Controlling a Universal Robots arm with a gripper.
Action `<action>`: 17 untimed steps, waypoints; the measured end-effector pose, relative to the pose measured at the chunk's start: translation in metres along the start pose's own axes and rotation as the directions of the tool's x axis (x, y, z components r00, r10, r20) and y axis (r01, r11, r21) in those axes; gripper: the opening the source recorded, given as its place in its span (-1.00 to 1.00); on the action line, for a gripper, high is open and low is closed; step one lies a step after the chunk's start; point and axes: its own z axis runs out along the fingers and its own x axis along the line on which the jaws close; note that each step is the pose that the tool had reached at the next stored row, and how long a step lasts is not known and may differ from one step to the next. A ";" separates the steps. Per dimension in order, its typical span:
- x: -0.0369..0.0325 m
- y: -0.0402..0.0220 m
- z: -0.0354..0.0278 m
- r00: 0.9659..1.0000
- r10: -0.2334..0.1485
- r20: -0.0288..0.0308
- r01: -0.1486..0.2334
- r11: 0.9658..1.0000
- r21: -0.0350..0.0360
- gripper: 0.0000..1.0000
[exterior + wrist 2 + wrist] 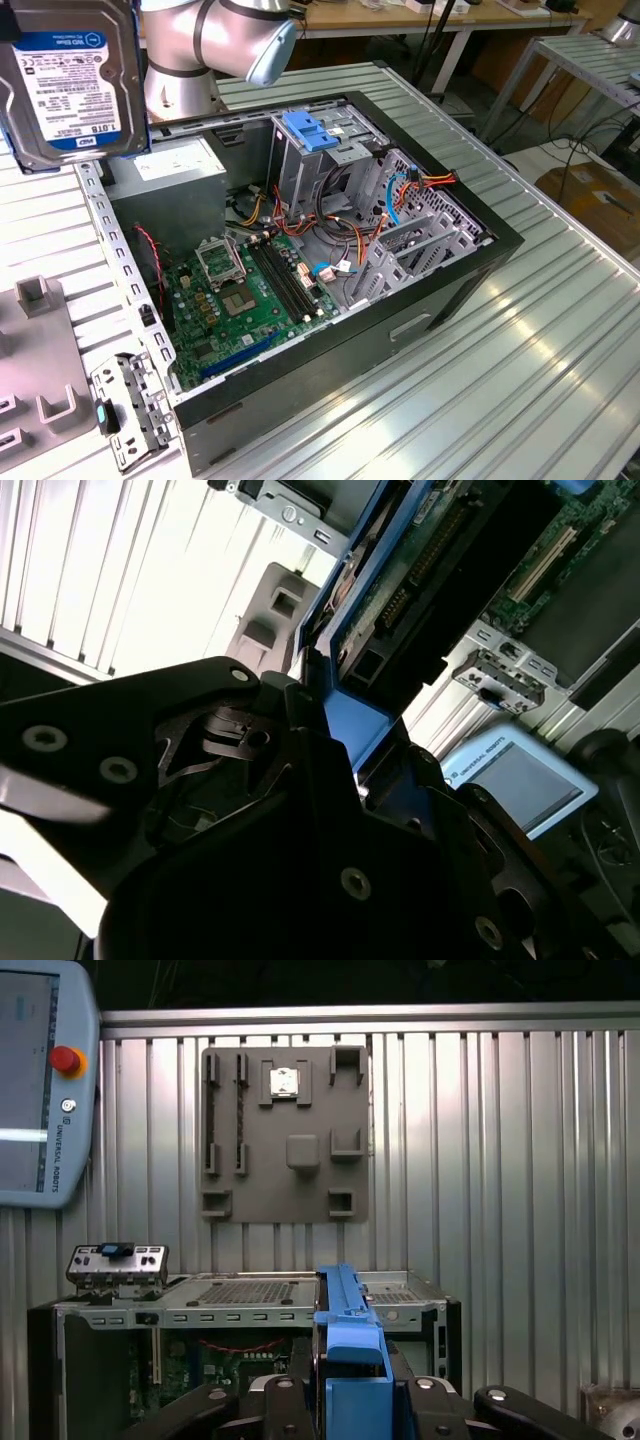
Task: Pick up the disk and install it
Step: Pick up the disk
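Gripper (350, 1400) is clamped tight on the disk (70, 85), holding it in the air. Disk stands on edge with its long axis roughly vertical and its label face-on in the exterior view. It's at the exterior view's left, above the open computer case (300, 390).

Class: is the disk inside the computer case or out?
Out: the disk is held aloft, outside the open case.

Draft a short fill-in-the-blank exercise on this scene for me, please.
1. The gripper has its jaws ___ on the disk.
2. The disk's side rail is ___ plastic.
3. The motherboard in the open computer case is ___.
4. The button on the teach pendant is ___.
Missing words: shut, blue, green, red.
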 end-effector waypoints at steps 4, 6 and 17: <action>0.0003 -0.0119 0.0000 1.000 0.000 0.000 0.000 1.000 0.000 -0.26; 0.0004 -0.0176 0.0000 1.000 0.000 0.000 0.000 1.000 0.000 -0.26; 0.0007 -0.0533 -0.0002 1.000 0.000 0.000 0.000 1.000 0.000 -0.26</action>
